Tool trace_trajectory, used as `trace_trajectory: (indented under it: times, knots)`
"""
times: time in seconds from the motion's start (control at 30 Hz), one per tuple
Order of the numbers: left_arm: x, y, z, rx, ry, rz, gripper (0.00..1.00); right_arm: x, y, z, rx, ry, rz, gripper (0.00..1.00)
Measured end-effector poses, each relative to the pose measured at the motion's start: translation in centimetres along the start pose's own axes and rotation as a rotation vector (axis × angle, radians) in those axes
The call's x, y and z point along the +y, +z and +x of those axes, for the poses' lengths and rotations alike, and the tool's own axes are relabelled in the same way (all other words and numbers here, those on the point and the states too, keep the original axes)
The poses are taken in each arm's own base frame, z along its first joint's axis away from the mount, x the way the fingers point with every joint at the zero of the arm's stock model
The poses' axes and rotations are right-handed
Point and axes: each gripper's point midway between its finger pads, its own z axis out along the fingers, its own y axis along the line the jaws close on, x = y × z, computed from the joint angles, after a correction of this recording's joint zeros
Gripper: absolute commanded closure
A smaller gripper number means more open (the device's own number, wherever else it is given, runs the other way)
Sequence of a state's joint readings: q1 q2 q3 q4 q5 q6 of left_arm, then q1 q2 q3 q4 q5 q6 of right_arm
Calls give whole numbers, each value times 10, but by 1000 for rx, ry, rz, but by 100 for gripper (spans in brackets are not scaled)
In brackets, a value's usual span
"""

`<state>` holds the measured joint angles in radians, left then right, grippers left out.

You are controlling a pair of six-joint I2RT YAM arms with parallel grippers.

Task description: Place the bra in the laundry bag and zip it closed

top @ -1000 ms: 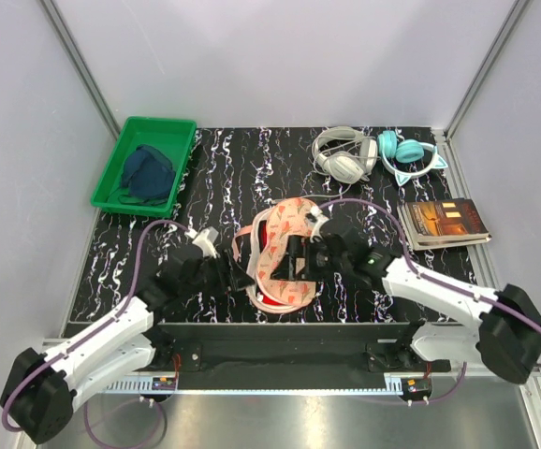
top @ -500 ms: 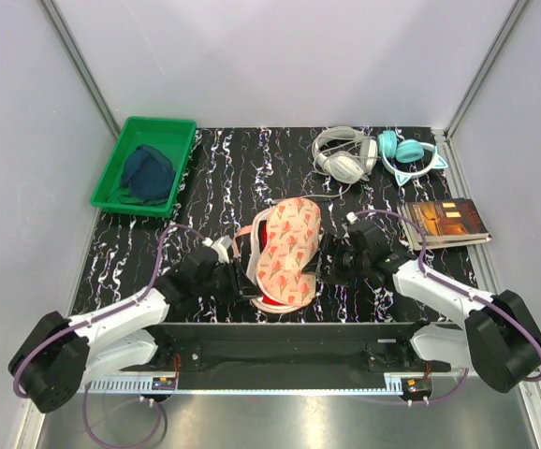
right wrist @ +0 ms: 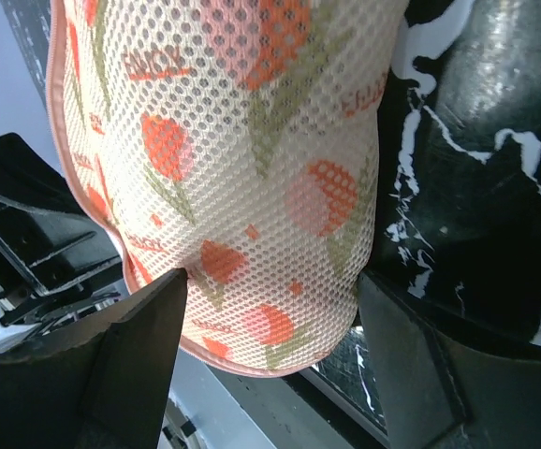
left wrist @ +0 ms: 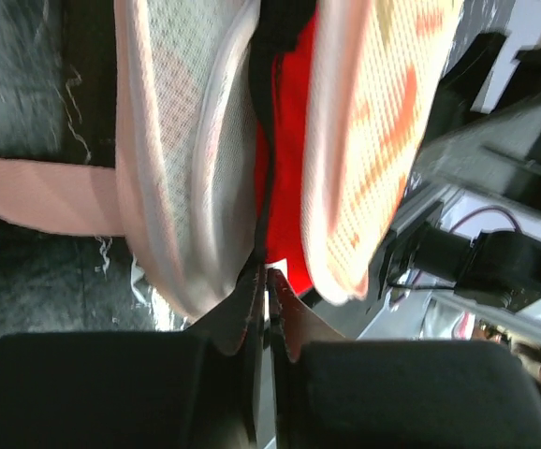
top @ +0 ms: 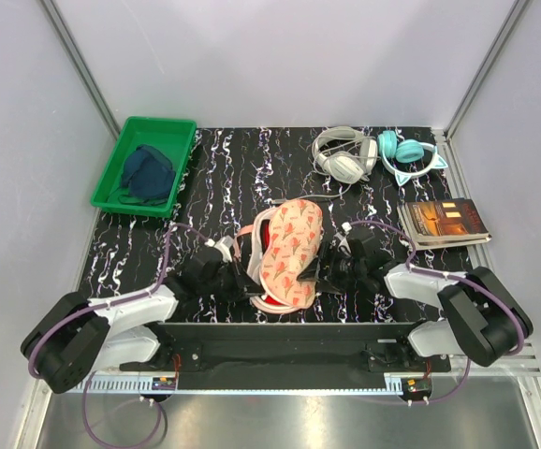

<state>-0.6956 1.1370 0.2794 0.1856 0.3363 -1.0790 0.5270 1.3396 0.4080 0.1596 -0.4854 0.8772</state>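
The peach-pink printed laundry bag point(top: 289, 251) lies at the table's near middle, its two halves nearly together. In the left wrist view the red bra point(left wrist: 287, 159) shows in the gap between the bag's mesh halves point(left wrist: 182, 140). My left gripper point(top: 250, 281) point(left wrist: 266, 276) is shut at the bag's near-left rim, pinched where the halves meet. My right gripper point(top: 319, 271) point(right wrist: 270, 281) stands open and wide, at the bag's right edge point(right wrist: 252, 140), with one finger over its top and the other beside it.
A green tray point(top: 158, 122) holding a dark blue garment point(top: 147, 175) sits at the back left. White headphones point(top: 341, 154), teal cat-ear headphones point(top: 409, 157) and a book point(top: 444, 223) lie at the back right. The bag's pink strap loop point(left wrist: 46, 192) trails left.
The bag's upper half still lies over the bra. My left gripper closed at the bag's rim. My right gripper moved off the bag's top to its right side and narrowed a little.
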Motion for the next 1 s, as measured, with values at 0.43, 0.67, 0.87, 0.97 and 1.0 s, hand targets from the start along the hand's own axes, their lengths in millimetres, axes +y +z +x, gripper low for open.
trace_trajectory:
  times: [0.43, 0.67, 0.87, 0.97, 1.0]
  knots:
    - [8, -7, -20, -123, 58, -56, 51, 15, 0, 3, 32, -27, -87, 20]
    - [-12, -45, -27, -222, 144, 11, 31, 33, -8, -3, 18, -64, -117, 20]
    - [-5, -45, -25, -210, 142, -17, 23, 33, -11, -2, 22, -64, -110, 20]
    - [12, -36, -28, -187, 104, -91, 25, 33, -13, -1, 22, -65, -109, 19]
    - [16, -34, -30, -183, 93, -108, 28, 33, -13, -1, 21, -67, -109, 19]
